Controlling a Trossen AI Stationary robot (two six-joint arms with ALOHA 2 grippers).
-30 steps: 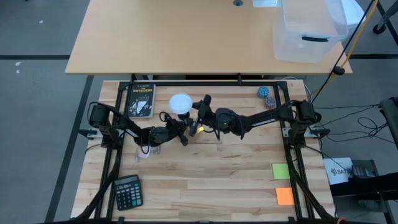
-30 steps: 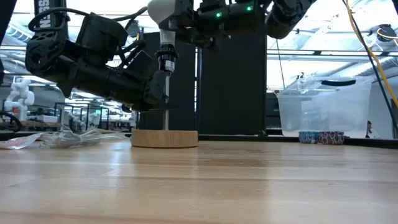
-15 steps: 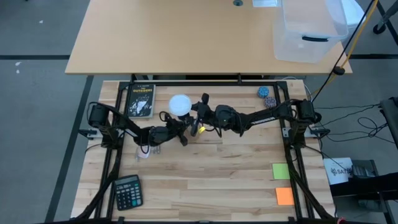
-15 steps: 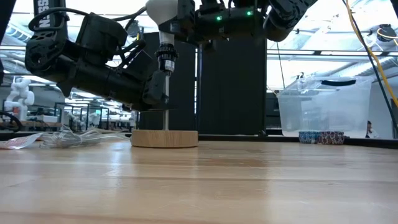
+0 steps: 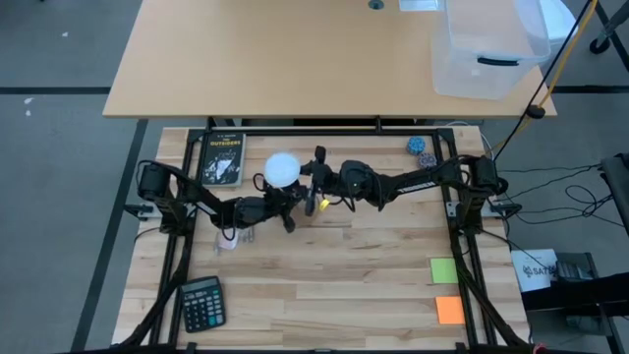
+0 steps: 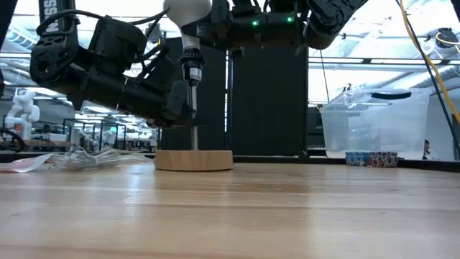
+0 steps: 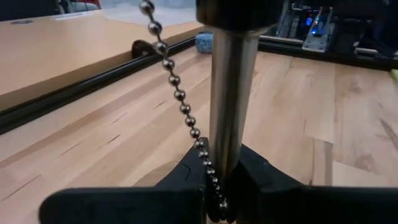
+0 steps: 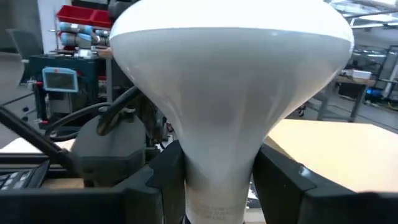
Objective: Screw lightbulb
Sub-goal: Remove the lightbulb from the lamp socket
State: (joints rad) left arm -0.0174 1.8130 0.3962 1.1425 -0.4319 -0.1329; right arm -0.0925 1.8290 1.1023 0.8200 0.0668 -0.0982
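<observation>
The right gripper [image 8: 214, 180] grips the neck of the lightbulb [image 5: 282, 168], upright atop the lamp stand [image 6: 193, 160]; the left gripper [image 7: 219, 186] is clamped on the stand's metal pole [image 7: 231, 99]

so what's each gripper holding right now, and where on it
The right gripper holds the lightbulb by its narrow neck below the dome. The left gripper clamps the lamp's metal stem low down.

The white lightbulb [image 8: 231, 93] is filling the centre of the frame, its neck sitting between the right gripper's [image 8: 219, 190] dark fingers [image 8: 163, 180].
</observation>
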